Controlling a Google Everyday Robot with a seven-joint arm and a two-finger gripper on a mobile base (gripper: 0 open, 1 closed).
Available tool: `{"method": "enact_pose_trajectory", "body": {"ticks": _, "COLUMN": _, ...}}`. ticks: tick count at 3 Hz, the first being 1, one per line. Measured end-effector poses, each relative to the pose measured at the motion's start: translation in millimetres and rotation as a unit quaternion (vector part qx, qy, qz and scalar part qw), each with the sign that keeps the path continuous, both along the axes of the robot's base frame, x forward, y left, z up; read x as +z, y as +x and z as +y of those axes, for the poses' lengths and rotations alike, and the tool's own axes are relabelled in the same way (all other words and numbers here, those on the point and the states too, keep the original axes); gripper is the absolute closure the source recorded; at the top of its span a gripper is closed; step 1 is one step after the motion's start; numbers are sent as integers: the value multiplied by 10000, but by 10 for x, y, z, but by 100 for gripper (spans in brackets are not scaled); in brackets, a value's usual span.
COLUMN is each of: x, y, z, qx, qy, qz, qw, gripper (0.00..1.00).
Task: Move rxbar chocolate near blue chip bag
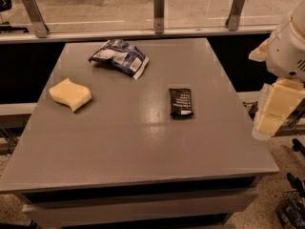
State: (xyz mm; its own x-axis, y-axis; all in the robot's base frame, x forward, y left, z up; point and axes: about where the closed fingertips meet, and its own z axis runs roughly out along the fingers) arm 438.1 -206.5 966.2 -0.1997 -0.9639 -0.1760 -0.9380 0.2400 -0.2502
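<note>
My end effector (275, 109) is at the right edge of the view, beyond the right side of the bench (143, 147). It hangs just under the white rounded body of my arm (288, 46). It shows as pale yellow blocks, one above the other, well above the height of the bench top. It is apart from the bench and from all the things that lie on it. It is open.

The bar (180, 102) lies flat on the bench, a little to the right of the middle. Its long side runs from the far edge toward the near edge, and its dark wrapper shows white lines of print on top. A pale shine of light lies on the grey surface just beside it, on its left.

The bag (119, 57) lies on the far part of the bench, left of the middle. It is crumpled, dark blue with white patches, and a white label shows at its right end. The bar and the bag are well apart: the bar is to the right of the bag and closer to the near edge.

A yellow wavy sponge (70, 94) lies flat near the left edge of the bench, apart from the bag and far from the bar.

Behind the far edge stand three metal posts (158, 11) on a low rail.
</note>
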Motion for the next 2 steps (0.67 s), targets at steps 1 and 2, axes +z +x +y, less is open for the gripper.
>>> {"method": "enact_pose_trajectory", "body": {"ticks": 1, "x": -109, "y": -30, "z": 15, "qx": 45, "qy": -144, "qz": 142, "qw": 9998, "gripper": 0}}
{"method": "enact_pose_trajectory", "body": {"ticks": 2, "x": -230, "y": -25, "z": 114, "qx": 168, "qy": -266, "qz": 246, "qw": 9992, "gripper": 0}}
